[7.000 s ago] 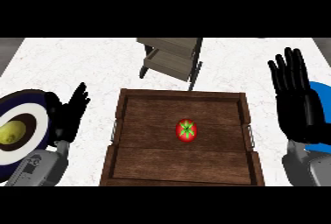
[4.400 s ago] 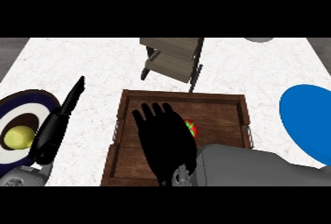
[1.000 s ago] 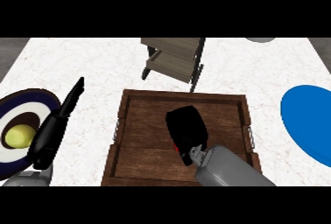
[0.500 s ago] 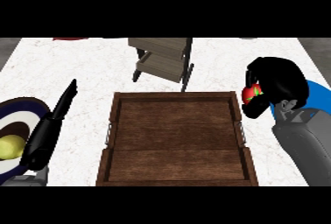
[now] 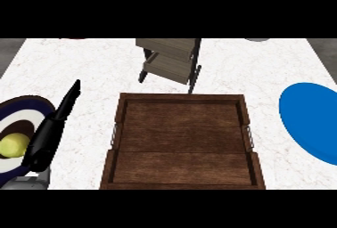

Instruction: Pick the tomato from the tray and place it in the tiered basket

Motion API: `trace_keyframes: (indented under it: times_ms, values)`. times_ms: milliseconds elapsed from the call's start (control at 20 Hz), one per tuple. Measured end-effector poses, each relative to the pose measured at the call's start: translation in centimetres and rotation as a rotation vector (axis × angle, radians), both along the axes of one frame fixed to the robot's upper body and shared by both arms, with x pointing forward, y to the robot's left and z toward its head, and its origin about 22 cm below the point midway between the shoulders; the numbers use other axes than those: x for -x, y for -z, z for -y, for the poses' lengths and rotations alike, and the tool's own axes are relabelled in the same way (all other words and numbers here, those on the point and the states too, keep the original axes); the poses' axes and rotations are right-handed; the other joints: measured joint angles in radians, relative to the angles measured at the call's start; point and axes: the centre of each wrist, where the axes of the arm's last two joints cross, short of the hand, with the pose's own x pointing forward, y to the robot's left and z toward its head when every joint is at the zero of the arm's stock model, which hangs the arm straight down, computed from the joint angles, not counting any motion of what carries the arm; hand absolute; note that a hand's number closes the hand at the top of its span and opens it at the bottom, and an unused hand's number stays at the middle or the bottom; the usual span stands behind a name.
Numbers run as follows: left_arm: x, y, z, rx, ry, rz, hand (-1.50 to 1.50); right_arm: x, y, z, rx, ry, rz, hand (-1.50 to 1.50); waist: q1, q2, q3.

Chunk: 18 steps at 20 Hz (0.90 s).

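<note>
Where the counter [image 5: 99,67] meets the view's left edge, a dark blue plate with a white ring [image 5: 16,133] lies flat, and a yellow, rounded item [image 5: 13,144] sits on its centre. Left hand [image 5: 52,131]: seen edge-on, just beside and partly over that plate's right rim, fingers straight and together, pointing up the view, holding nothing; a bit of grey forearm [image 5: 30,181] shows at the lower left. Hand reads as resting.

Centre: wooden tray [image 5: 181,100], dark brown, rectangular, with raised walls and a small metal handle on each side, left and right. Its floor shows bare wood.

Above the tray, just beyond its far wall: tiered basket [image 5: 170,60], pale wood shelves in a dark frame, seen from above. What its tiers hold cannot be made out from here.

Right: blue plate [image 5: 309,122], cut off by the view's right edge, lying on the counter apart from the tray.

Tomato: shows nowhere in this view, so its location cannot be told. Right hand: likewise outside the view, so whether its fingers are spread or curled cannot be told.
</note>
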Motion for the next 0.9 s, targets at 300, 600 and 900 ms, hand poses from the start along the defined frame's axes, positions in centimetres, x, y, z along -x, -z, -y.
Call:
trace_keyframes:
  times_ms: [300,600,900]
  values:
    - [-0.1,-0.2,0.3,-0.005,0.031,0.008,0.0,2.6,-8.2,0.4,-0.024,-0.09,0.144,1.5,0.031,0.005,-0.001]
    - [-0.5,-0.6,1.0,0.0,0.043,0.014,0.0,2.4,-12.8,-3.2,-0.061,-0.174,0.237,1.5,0.046,0.009,-0.002]
    - [-1.2,-0.7,1.0,-0.003,0.054,0.016,0.0,0.5,-16.9,-7.7,-0.108,-0.207,0.244,1.5,0.058,0.012,-0.003]
